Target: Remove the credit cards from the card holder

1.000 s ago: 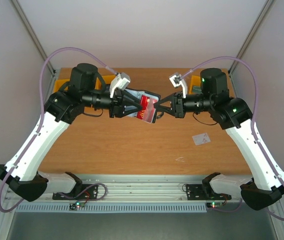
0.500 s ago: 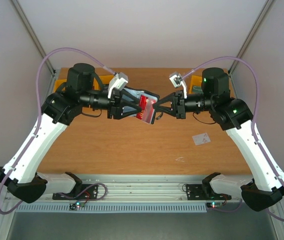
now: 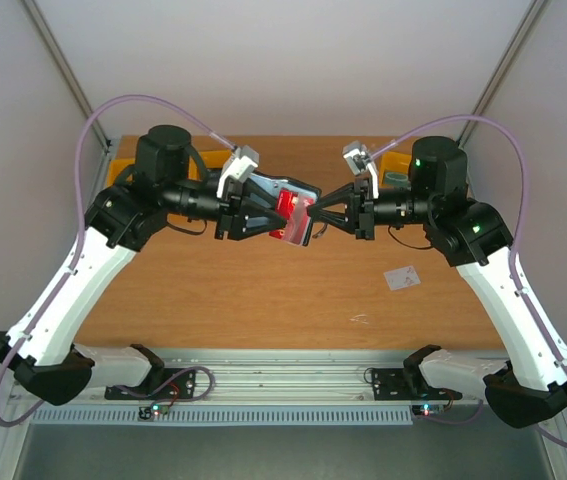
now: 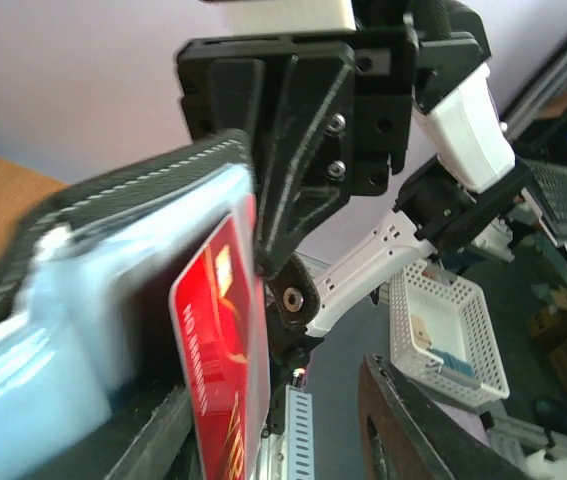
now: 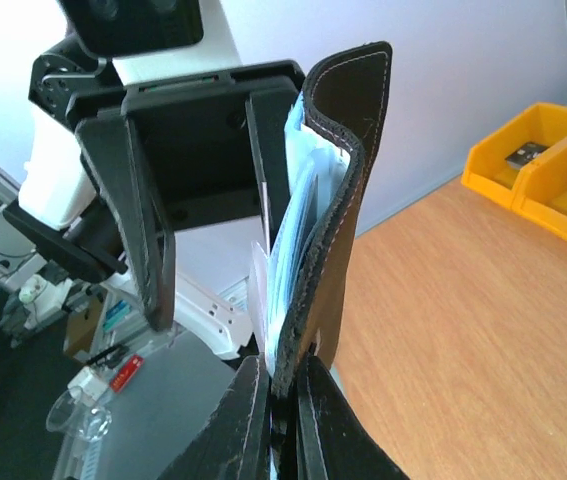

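Note:
The card holder (image 3: 285,188) hangs in the air between the two arms, black outside and grey-blue inside (image 4: 83,330). My right gripper (image 3: 313,214) is shut on its edge, with both fingers pinching the black rim (image 5: 285,385). A bright red credit card (image 3: 288,205) sticks out of a pocket (image 4: 218,350). My left gripper (image 3: 273,215) is open around that side. One finger (image 4: 153,440) lies close by the red card and the other (image 4: 413,430) stands well apart. A whitish credit card (image 3: 401,277) lies on the table at the right.
Yellow bins sit at the back left (image 3: 118,172) and back right (image 3: 395,165) of the wooden table (image 3: 263,290); the right wrist view shows bins too (image 5: 538,170). A white mesh basket (image 4: 443,330) stands off the table.
The left jaws widened a little, then narrowed again. The right arm's elbow shifted slightly to the right. The holder stayed in the same spot.

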`<action>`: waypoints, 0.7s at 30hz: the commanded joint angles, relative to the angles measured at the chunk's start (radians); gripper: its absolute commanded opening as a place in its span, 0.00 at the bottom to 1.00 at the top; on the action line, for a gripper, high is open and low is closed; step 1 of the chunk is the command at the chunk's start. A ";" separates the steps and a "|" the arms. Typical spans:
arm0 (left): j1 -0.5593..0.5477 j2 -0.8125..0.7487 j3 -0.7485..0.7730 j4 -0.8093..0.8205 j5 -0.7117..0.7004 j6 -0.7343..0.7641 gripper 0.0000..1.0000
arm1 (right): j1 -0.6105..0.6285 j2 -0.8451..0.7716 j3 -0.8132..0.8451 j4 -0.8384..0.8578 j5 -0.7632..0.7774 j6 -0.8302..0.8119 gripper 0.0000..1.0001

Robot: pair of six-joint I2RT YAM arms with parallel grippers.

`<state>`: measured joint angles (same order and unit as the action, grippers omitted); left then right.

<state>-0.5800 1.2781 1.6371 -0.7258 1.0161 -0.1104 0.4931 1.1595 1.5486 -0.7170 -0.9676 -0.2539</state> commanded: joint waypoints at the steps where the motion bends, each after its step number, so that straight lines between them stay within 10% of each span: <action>1: -0.049 0.045 0.038 0.020 -0.027 0.021 0.39 | 0.017 -0.015 0.018 0.121 -0.025 0.022 0.01; 7: -0.063 0.058 0.085 -0.037 -0.021 0.079 0.01 | 0.018 -0.015 0.011 0.063 0.056 -0.023 0.01; 13: -0.015 0.020 0.072 -0.074 -0.054 0.098 0.00 | 0.007 -0.049 -0.017 -0.021 0.100 -0.087 0.02; 17: -0.010 0.012 0.054 -0.037 -0.027 0.081 0.00 | 0.007 -0.016 -0.015 -0.038 -0.015 -0.058 0.31; 21: -0.009 0.022 0.053 -0.012 -0.011 0.050 0.00 | 0.018 0.002 -0.030 0.008 -0.055 -0.004 0.34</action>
<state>-0.5892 1.3159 1.6905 -0.7891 0.9649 -0.0406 0.5007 1.1492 1.5345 -0.7334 -0.9565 -0.3000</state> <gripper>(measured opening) 0.019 0.337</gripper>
